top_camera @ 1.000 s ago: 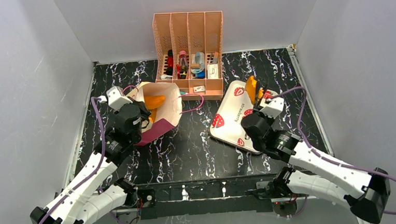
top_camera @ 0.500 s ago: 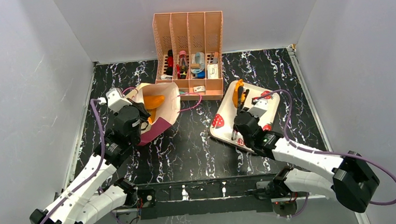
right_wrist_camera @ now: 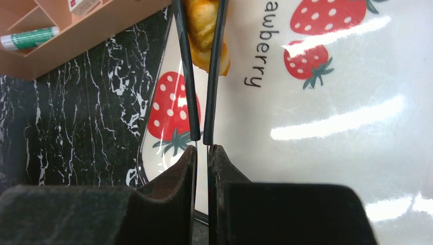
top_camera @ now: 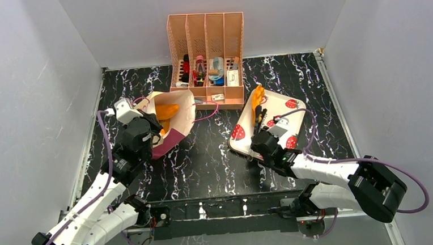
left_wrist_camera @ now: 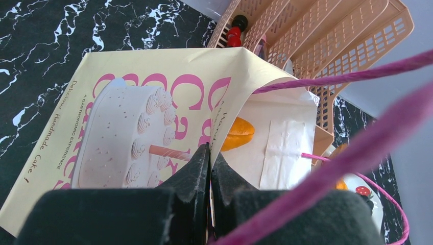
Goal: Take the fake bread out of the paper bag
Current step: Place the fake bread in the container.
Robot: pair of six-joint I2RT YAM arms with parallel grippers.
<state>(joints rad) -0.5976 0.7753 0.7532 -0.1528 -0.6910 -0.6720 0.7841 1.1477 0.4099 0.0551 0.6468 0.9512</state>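
Right gripper (right_wrist_camera: 202,153) of the two-arm rig was clamped shut on the handles of a pair of black tongs (right_wrist_camera: 184,76), whose thin arms pinched a toy croissant (right_wrist_camera: 203,30), ridged and golden, at the far left corner of the strawberry-print tray (right_wrist_camera: 316,153); whether the piece rested on the tray or hung just above it could not be told from either view. Across the marbled black bench (top_camera: 205,163), the left gripper (left_wrist_camera: 209,158) was pinched tight on the rim of the cream paper bag (left_wrist_camera: 66,102), printed with a pink cake, holding its mouth open toward the peach file organiser (top_camera: 206,32) just behind it. Inside the tilted bag, an orange loaf (left_wrist_camera: 238,133) lay against the inner wall, its tip showing past the folded edge. By the look of things, the job stood partway done: one piece of fake bread was out of the bag and at the tray, not yet let go, while at least one loaf waited inside. How many more lay deeper in the bag was hidden from the cameras. Setting the croissant down and going back into the bag with the tongs appeared to be what was left.
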